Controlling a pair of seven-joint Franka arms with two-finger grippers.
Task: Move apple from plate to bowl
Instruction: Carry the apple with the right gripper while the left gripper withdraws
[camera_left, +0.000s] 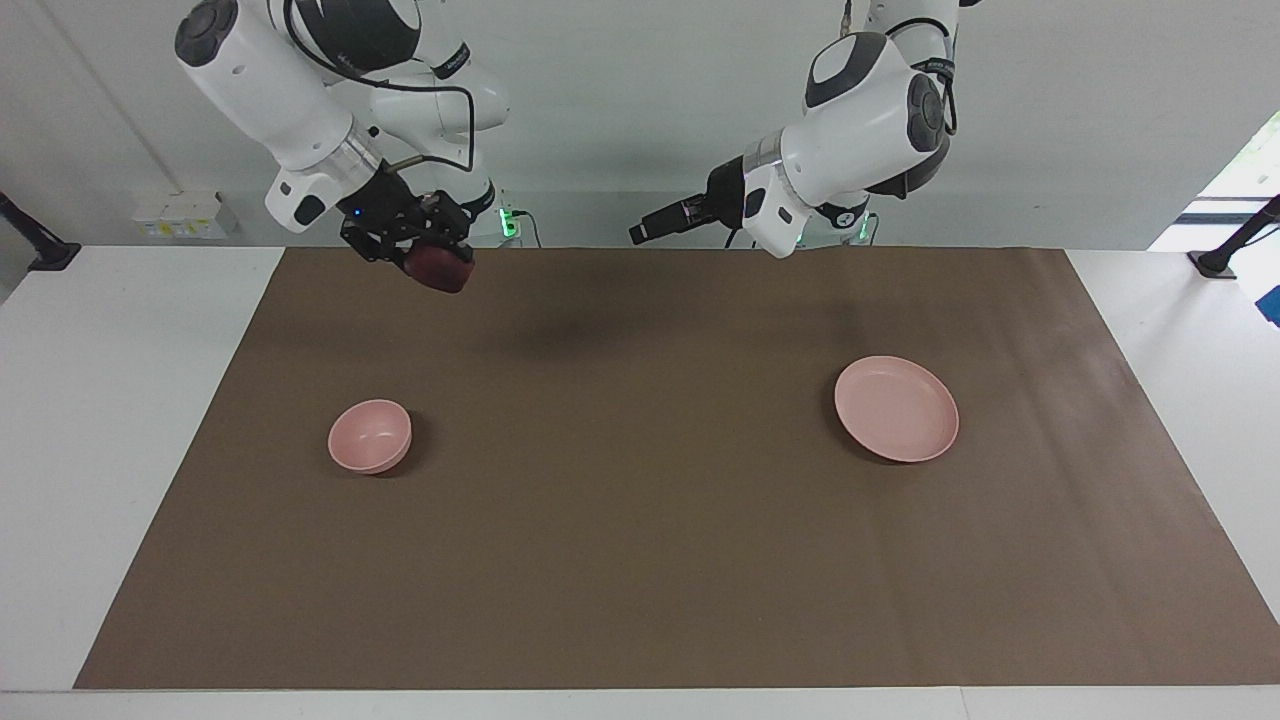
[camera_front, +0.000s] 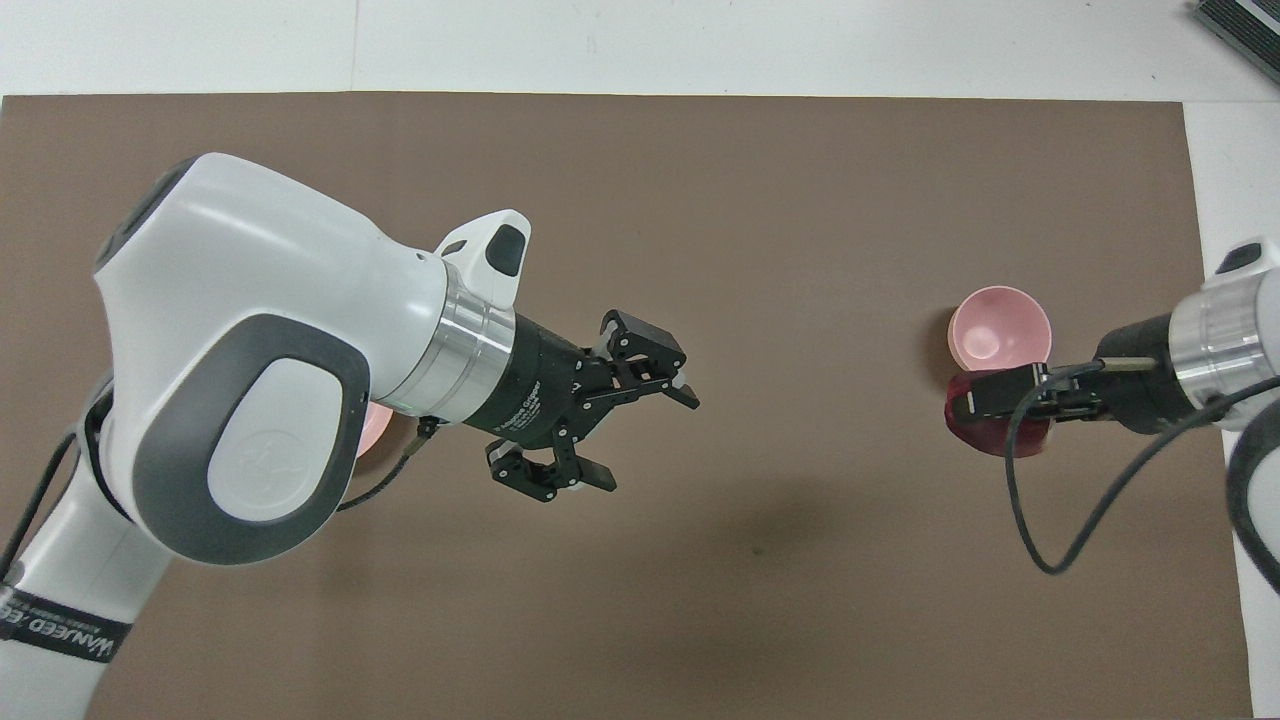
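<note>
The small, round, dark red apple (camera_left: 438, 267) is clamped between the fingers of the right tool (camera_left: 425, 262), up in the air over the brown mat (camera_left: 640, 560) that covers the white worktop (camera_left: 120, 420). In the overhead view the held apple (camera_front: 985, 430) sits at about six o'clock from the small, deep, pale pink bowl (camera_front: 1000, 328) and overlaps its rim; the facing view shows it well above the bowl (camera_left: 370, 436), not touching it. The bowl stands toward the right arm's end of the worktop.

The wide, shallow, pale pink plate (camera_left: 897, 409) lies toward the left arm's end, at roughly three o'clock from the bowl in the facing view, well apart from it, with nothing on it. In the overhead view only a sliver of the plate (camera_front: 372, 430) shows past the left arm.

The left tool (camera_front: 625, 430) hangs over bare mat between bowl and plate, its fingers spread wide and holding nothing.
</note>
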